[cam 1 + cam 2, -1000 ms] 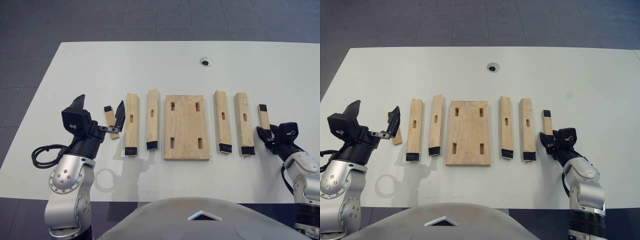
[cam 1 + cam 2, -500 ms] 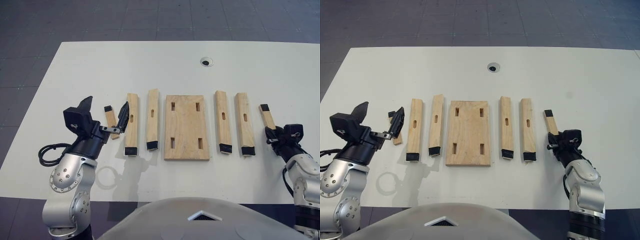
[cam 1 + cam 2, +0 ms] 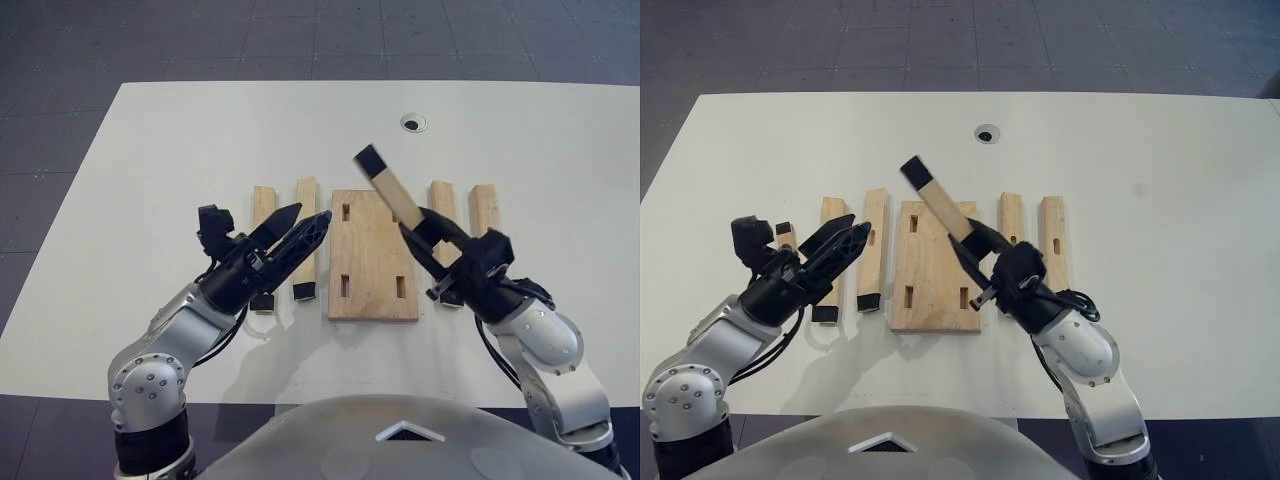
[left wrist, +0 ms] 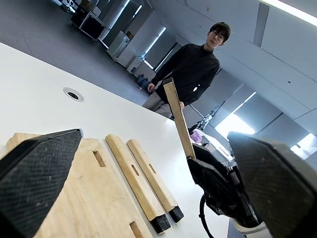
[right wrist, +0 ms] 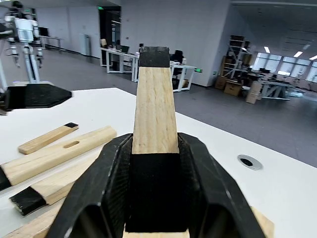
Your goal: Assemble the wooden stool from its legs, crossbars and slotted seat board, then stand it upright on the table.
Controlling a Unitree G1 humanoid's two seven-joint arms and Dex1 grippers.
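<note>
- The white table carries all the parts but one crossbar, and I see them from above through the head camera.
- The seat board lies flat in the middle of the table. Its four slots face up.
- Two legs lie at each side of the board, parallel to its long edges. The left pair of legs is partly covered by my left arm. The right pair of legs is partly covered by my right arm. Each leg has one slot and a black cap on the near end.
- The right gripper hangs over the right edge of the seat board. Its jaws are clamped on the lower end of a crossbar.
- The left gripper hangs over the left pair of legs, just beside the left edge of the board. In the left wrist view its fingers stand wide apart with nothing between them.
- The crossbar is lifted off the table and tilted. Its black-capped end points up and away from me, above the far part of the board.
- The second crossbar lies on the table to the left of the left legs, mostly hidden behind my left arm.
- A small round hole is in the table, well beyond the board.
</note>
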